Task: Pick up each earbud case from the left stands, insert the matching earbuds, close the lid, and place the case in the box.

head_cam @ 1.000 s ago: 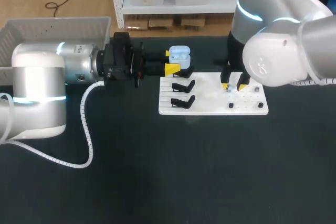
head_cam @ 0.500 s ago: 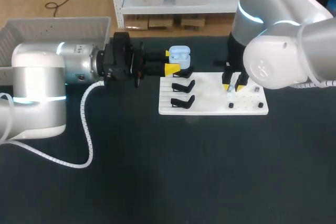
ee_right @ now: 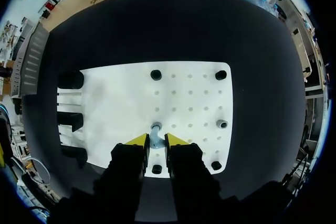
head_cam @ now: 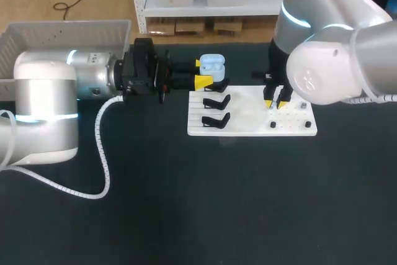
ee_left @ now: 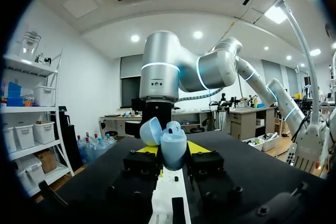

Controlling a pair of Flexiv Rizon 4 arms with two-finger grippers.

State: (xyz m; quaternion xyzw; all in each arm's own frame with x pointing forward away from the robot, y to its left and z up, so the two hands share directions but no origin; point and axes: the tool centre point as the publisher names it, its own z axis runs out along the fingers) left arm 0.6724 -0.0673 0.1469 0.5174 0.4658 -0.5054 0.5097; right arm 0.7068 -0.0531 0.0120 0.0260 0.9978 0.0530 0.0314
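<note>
Head view, left side: lies level over the table with the left gripper [head_cam: 201,72], coming in from the left, yellow fingers pinching the pale blue earbud case [head_cam: 212,62] from two sides. Keeps the case upright with its lid [ee_left: 150,130] tipped open, just above the far left corner of the white board [head_cam: 248,128]. Leaves two black stands [head_cam: 216,100] bare on the board's left strip, nearer than the case.

Right side: hangs straight down over the board's right half with the right gripper [ee_right: 156,141]. Fingers drawn close together, nipping a small pale earbud [ee_right: 156,129] that stands on the board between the yellow tips. Touches it from both sides, as far as the right wrist view shows.

Elsewhere on the board: an empty grey peg upright near the right edge, well apart from the fingers, and black pegs [ee_right: 156,74] along the outer rows.

Far left: grey box [head_cam: 62,29] behind the left arm.
</note>
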